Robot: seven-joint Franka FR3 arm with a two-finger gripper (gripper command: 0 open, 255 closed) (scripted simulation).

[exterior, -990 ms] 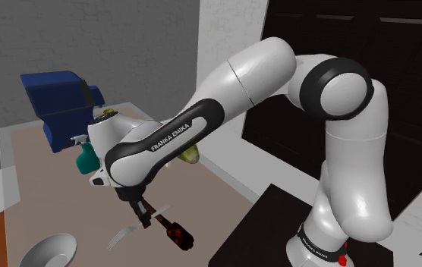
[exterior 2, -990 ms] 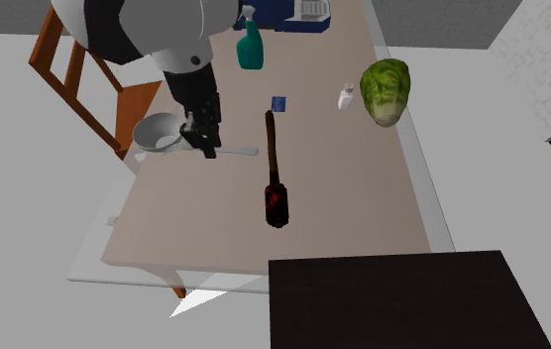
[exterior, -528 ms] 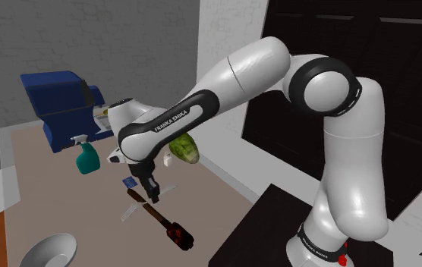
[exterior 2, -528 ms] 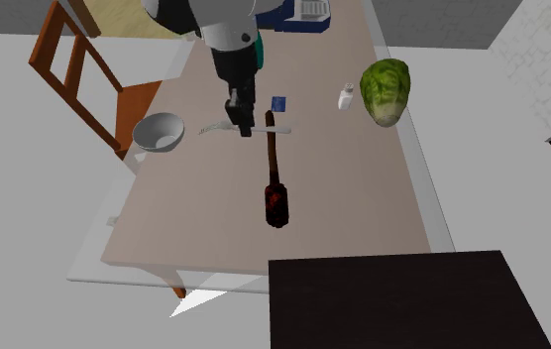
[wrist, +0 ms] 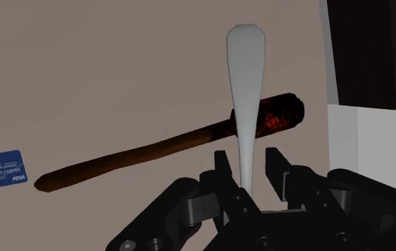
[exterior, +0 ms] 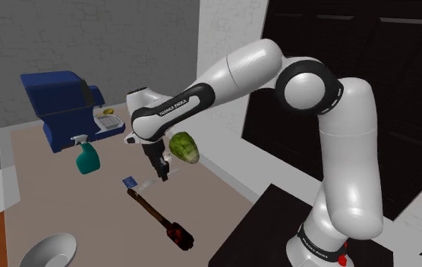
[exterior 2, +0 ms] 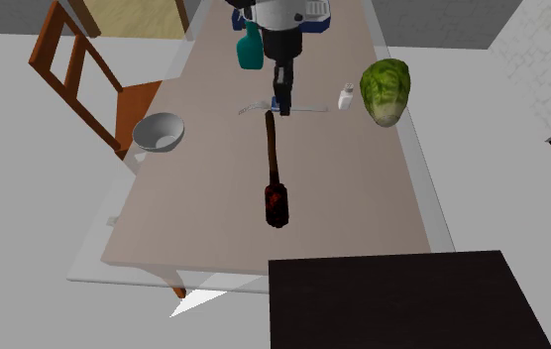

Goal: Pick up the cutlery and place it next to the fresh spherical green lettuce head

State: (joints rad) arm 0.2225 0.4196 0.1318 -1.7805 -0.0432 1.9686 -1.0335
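Item: cutlery (wrist: 245,85), one white piece. My pincer (wrist: 248,167) is clenched on its middle, and one end juts straight past the fingertips.

Location: over the table (exterior 2: 343,198), above a dark brown stick (wrist: 154,153). The lettuce head (exterior 2: 384,91) lies apart, toward the second exterior view's right.

This looks like the eating corner of a home kitchen. A long beige tabletop (exterior 2: 353,198) has a wooden chair (exterior 2: 143,99) drawn up to its edge at the second exterior view's left. On it stand household things: a grey bowl (exterior 2: 159,132), a green lettuce head (exterior 2: 385,91), a teal spray bottle (exterior 2: 251,50) and a small white shaker (exterior 2: 345,97). Dark panelled cupboard fronts (exterior: 399,68) fill the shoulder view's right, beside a plain grey wall (exterior: 88,38).
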